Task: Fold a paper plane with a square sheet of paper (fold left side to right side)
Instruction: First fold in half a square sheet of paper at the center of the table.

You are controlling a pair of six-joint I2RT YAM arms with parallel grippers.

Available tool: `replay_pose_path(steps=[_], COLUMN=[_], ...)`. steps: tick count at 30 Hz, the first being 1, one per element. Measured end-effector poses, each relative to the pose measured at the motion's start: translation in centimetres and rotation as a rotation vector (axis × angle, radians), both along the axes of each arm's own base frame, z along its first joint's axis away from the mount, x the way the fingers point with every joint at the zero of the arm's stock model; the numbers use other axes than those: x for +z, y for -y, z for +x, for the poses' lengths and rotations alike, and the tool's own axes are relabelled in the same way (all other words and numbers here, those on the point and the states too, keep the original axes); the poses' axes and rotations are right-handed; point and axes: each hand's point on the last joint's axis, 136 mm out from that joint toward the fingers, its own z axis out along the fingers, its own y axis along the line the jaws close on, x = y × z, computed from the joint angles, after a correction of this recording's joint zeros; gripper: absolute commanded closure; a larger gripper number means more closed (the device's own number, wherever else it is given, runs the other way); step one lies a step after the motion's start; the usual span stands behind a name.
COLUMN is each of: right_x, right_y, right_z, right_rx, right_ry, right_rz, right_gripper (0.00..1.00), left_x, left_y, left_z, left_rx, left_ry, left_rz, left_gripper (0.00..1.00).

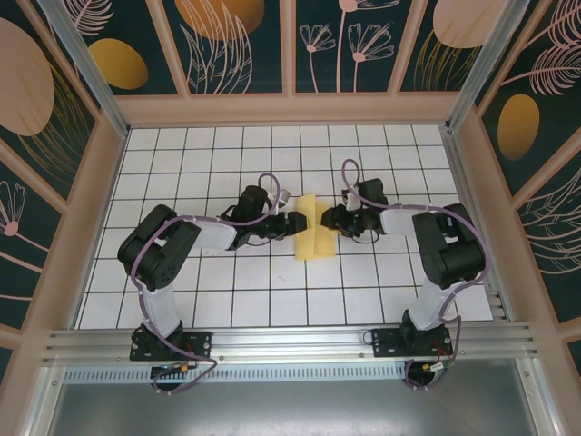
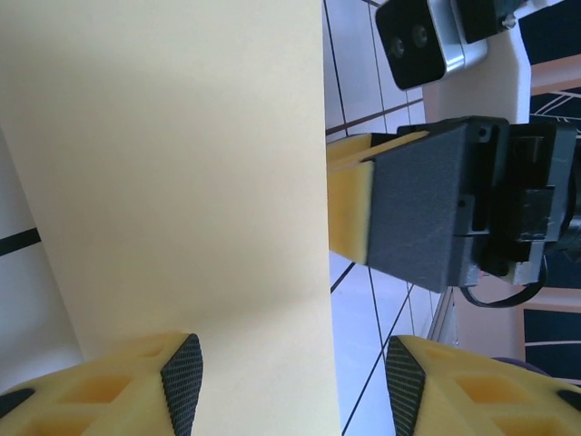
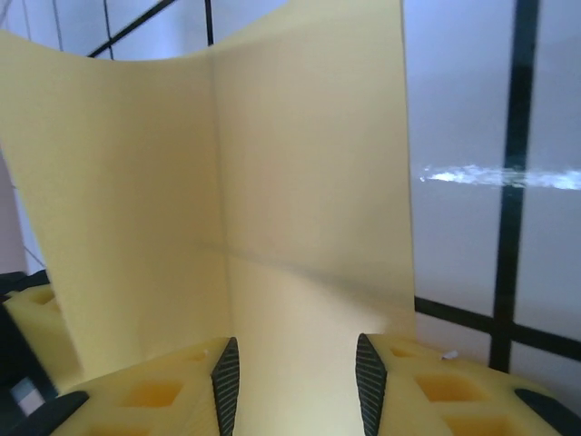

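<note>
Gridded table (image 1: 227, 300) — paper (image 1: 310, 240) between left end effector (image 1: 289, 225) and right end effector (image 1: 329, 221).

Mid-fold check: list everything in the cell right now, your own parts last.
paper: one, yellow, table centre between both grippers, creased and partly lifted
table: one, white with black grid
walls: three, dark teal with orange ovals and plant drawings, around the table
rail: one, silver, near edge, carrying both arm bases
left arm: one, black and white, reaching inward
right arm: one, black and white, reaching inward
left gripper: yellow fingers, black pads, apart, at the paper
right gripper: yellow fingers, black pads, apart, at the paper
</note>
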Motion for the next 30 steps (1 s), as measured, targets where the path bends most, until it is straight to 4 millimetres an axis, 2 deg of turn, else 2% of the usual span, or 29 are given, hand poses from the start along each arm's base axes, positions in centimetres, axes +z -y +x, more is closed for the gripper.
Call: replay_pose_path(steps=[3,8,18,21,27,30], right_x=[1.6,4.0,4.1,3.5,2.9,2.8], right_y=[0.2,-0.5,-2.9,-3.4,-3.5,-3.4], right_z=[0.4,0.3,-0.9,-1.2,-1.4,-1.3], right_rx=[-0.005,0.007,0.052,0.061,0.061,0.064], right_ry=[0.028,0.068,0.031,0.012,-0.010,-0.005], right_rz=[0.033,0.112,0.187,0.190,0.186,0.172], right_gripper=[0.56,0.56,0.58,0.63,0.99,1.00], left_x=[0.0,0.1,0.1,0.1,0.1,0.1], left_y=[0.0,0.1,0.1,0.1,0.1,0.1], left_z=[0.0,0.1,0.1,0.1,0.1,0.3], left_rx=[0.001,0.001,0.001,0.000,0.002,0.007], left_ry=[-0.002,0.002,0.001,0.001,0.002,0.003], left_rz=[0.000,-0.003,-0.003,-0.003,-0.002,0.002], left_gripper=[0.42,0.42,0.43,0.43,0.42,0.41])
